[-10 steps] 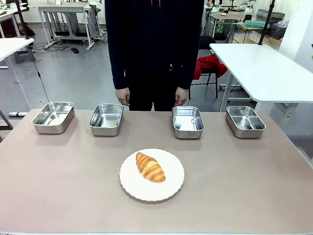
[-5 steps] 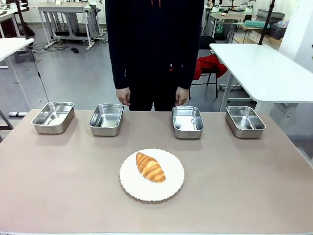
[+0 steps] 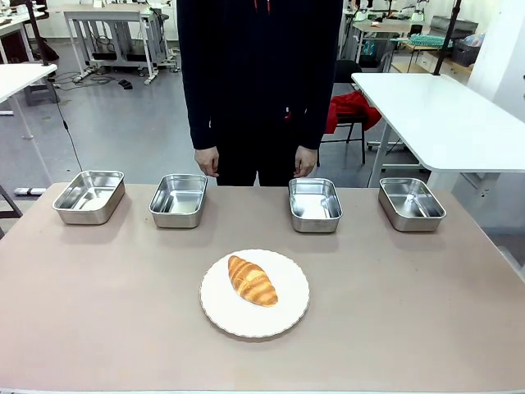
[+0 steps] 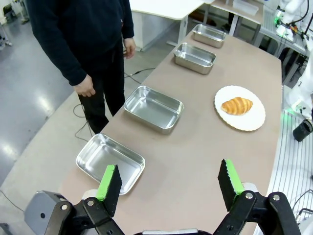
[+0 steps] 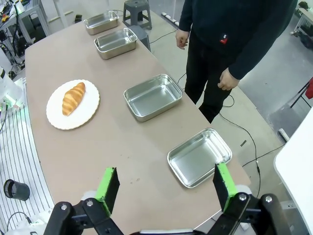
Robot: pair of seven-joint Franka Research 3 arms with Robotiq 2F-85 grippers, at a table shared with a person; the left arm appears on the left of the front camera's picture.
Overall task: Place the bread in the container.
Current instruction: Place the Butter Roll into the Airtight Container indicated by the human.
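The bread (image 3: 253,280), a golden-brown croissant, lies on a round white plate (image 3: 289,315) at the middle front of the table. The bread (image 4: 236,105) also lies far ahead in the left wrist view, and the bread (image 5: 73,98) at the left in the right wrist view. Several alike steel containers stand in a row at the far edge, among them one (image 3: 89,196), another (image 3: 178,199) and a third (image 3: 314,203). My left gripper (image 4: 168,182) hangs open high above the table's end near a container (image 4: 110,161). My right gripper (image 5: 166,187) hangs open above the other end near a container (image 5: 199,156).
A person in dark clothes stands at the far side, hands (image 3: 206,161) hanging by the table's edge. The tan tabletop (image 3: 410,312) is bare around the plate. A white table (image 3: 443,115) stands at the back right.
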